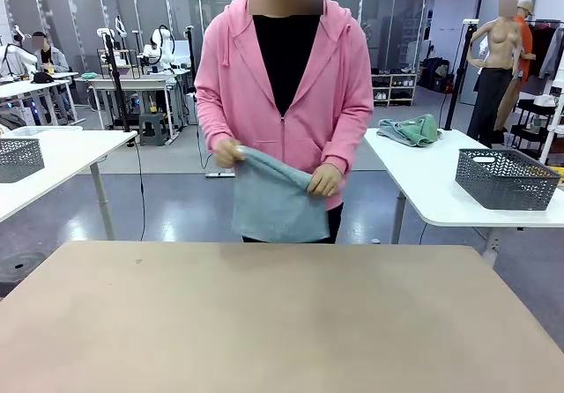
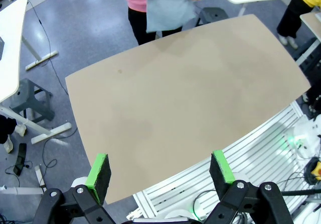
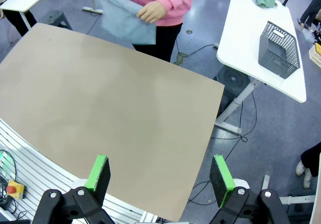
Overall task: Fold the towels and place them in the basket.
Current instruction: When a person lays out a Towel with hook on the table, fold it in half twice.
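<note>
Tan table (image 1: 264, 322): near edge under the grippers, far edge at the person. Left gripper (image 2: 160, 171) and right gripper (image 3: 159, 174): fingers spread wide, gripping nothing. Towel (image 1: 278, 201): hanging from the person's hands (image 1: 324, 180) beyond the far edge, well apart from both grippers. Basket (image 1: 507, 179): on side table (image 1: 423, 181), far right.

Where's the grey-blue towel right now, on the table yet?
Not yet: in the front view the towel hangs mid-picture, just beyond the far edge of the table, held in the air by the person's hands in front of their pink hoodie.
</note>
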{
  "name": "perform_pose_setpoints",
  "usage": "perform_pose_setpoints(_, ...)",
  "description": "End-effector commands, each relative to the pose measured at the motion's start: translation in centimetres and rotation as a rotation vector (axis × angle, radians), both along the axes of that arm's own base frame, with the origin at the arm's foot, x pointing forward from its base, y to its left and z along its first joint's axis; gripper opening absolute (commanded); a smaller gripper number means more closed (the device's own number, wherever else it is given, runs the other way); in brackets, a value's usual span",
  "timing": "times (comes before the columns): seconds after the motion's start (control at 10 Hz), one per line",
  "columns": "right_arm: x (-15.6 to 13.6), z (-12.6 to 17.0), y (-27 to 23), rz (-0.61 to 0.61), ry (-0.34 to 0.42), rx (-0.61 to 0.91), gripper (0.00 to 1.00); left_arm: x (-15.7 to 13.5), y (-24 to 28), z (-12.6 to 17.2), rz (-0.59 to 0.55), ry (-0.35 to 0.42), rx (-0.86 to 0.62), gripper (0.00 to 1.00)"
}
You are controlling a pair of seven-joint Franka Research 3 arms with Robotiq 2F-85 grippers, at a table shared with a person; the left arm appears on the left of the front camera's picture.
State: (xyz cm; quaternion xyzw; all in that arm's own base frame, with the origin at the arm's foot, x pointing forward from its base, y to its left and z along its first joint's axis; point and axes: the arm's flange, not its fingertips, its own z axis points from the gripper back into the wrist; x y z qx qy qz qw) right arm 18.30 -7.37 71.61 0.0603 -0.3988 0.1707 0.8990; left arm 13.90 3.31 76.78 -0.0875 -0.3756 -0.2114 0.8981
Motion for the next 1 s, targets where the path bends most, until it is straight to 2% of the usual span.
perform_pose_setpoints(0.0, -0.09, 0.17, 0.07, 0.004, 0.008, -0.003, 1.00, -0.13, -0.15, 0.45, -0.004, 0.005, 0.003, 1.00)
perform_pose_setpoints(0.9, -0.09, 0.17, 0.07, 0.004, 0.008, -0.003, 1.00, -0.13, -0.15, 0.45, -0.004, 0.005, 0.003, 1.00)
